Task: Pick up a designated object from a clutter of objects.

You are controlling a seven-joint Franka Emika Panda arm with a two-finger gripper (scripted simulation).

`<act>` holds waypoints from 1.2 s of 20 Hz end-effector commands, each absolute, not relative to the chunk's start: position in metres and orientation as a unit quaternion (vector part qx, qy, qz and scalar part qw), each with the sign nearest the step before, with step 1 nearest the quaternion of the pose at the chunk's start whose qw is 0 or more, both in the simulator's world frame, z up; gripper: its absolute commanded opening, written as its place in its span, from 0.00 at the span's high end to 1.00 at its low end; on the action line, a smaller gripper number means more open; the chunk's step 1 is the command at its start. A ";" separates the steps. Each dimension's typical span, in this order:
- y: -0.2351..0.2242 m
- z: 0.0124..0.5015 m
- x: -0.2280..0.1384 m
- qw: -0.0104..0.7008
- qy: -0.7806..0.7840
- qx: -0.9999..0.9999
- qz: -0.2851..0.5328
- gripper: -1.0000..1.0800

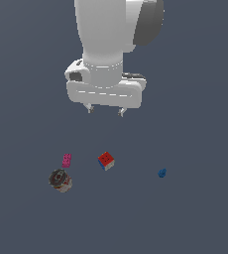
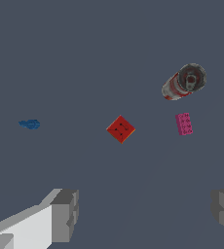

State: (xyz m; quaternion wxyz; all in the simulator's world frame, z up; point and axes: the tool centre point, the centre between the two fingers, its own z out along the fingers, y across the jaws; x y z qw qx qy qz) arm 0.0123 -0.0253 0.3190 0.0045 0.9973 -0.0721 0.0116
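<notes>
The designated object, a small cube (image 1: 106, 160) with a red top and blue and pale sides, rests on the grey surface; the wrist view shows its red face (image 2: 121, 129) split into little squares. My gripper (image 1: 105, 110) hangs well above it, almost straight over it, open with nothing between its grey fingers (image 2: 65, 214). Around the cube lies the rest of the clutter: a pink block (image 1: 66, 159) and a dark round can (image 1: 60, 180) standing upright toward the exterior view's left, and a tiny blue piece (image 1: 162, 172) toward the exterior view's right.
All items sit apart from one another on a plain grey surface. The pink block (image 2: 184, 123) and the can (image 2: 184, 81) lie close together; the blue piece (image 2: 30, 124) is alone on the cube's other side.
</notes>
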 end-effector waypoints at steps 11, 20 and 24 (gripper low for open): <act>-0.027 0.234 0.040 -0.005 -0.212 0.977 0.006 0.04; -0.030 0.156 0.051 -0.006 -0.334 0.942 0.001 0.04; -0.032 0.127 0.052 -0.004 -0.378 0.926 0.000 0.04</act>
